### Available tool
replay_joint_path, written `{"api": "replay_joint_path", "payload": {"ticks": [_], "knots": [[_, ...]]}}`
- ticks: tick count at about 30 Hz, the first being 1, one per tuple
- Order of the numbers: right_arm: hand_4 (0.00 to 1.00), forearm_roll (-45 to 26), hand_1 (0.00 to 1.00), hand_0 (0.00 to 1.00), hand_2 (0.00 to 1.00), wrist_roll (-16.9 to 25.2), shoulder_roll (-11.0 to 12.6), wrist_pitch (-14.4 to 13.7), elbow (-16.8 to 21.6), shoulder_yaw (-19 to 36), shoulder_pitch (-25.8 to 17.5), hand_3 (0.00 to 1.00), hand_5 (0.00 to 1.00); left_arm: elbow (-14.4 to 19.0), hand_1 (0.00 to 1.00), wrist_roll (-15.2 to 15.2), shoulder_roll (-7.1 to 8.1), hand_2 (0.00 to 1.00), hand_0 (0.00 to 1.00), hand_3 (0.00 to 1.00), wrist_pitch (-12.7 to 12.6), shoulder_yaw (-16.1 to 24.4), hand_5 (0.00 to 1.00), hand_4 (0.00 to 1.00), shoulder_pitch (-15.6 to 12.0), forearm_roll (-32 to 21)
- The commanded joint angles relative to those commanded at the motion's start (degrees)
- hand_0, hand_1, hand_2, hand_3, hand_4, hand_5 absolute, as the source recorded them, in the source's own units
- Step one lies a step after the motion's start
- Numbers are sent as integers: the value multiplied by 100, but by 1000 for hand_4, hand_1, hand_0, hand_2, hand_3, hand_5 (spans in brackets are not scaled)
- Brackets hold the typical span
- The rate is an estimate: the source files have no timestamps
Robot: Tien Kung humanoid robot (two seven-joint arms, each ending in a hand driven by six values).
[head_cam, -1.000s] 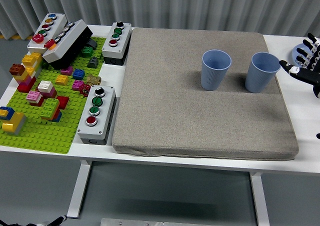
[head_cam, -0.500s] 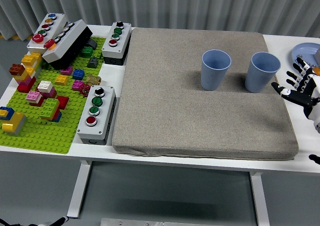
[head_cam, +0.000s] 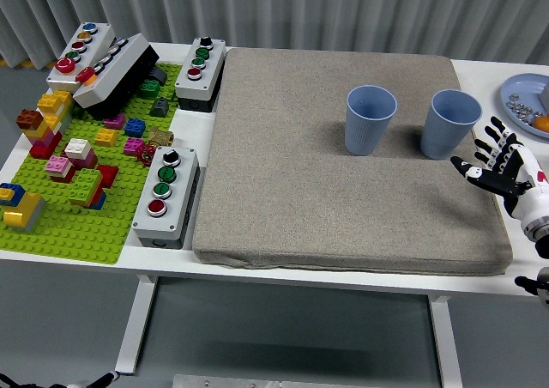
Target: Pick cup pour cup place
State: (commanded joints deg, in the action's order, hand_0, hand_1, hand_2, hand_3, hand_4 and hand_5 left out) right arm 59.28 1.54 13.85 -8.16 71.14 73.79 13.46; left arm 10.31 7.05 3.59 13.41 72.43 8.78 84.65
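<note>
Being lit evenly and brightly from overhead, with no harsh glare anywhere. Showing only soft, short shadows: faint ones falling toward the left of the two blue cups on the grey mat, and a darker band lying under the white table. Staying sharp across the whole frame, colours on the brick board reading clearly. Blurring slightly at the right hand near the edge. Bending straight lines a little toward the corners.

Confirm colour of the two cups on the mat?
Both cups, left and right, are plain light blue; head view shows them on the grey mat.
</note>
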Motion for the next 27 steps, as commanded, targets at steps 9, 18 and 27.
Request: {"api": "replay_joint_path", "payload": {"ticks": [9, 18, 27], "knots": [[842, -49, 903, 932, 984, 40, -84, 18, -200, -29, 147, 979, 230, 0, 863, -1, 11, 885, 848, 778, 4, -27, 998, 596, 24, -12], [840, -145, 902, 932, 979, 124, -139, 6, -471, -75, 329, 975, 236, 0, 863, -2, 25, 885, 849, 779, 7, -56, 998, 596, 20, -15], [838, -237, 901, 933, 978, 194, -161, 16, -680, -184, 475, 970, 242, 0, 864, -6, 30, 885, 849, 779, 6, -97, 998, 596, 33, -29]]}}
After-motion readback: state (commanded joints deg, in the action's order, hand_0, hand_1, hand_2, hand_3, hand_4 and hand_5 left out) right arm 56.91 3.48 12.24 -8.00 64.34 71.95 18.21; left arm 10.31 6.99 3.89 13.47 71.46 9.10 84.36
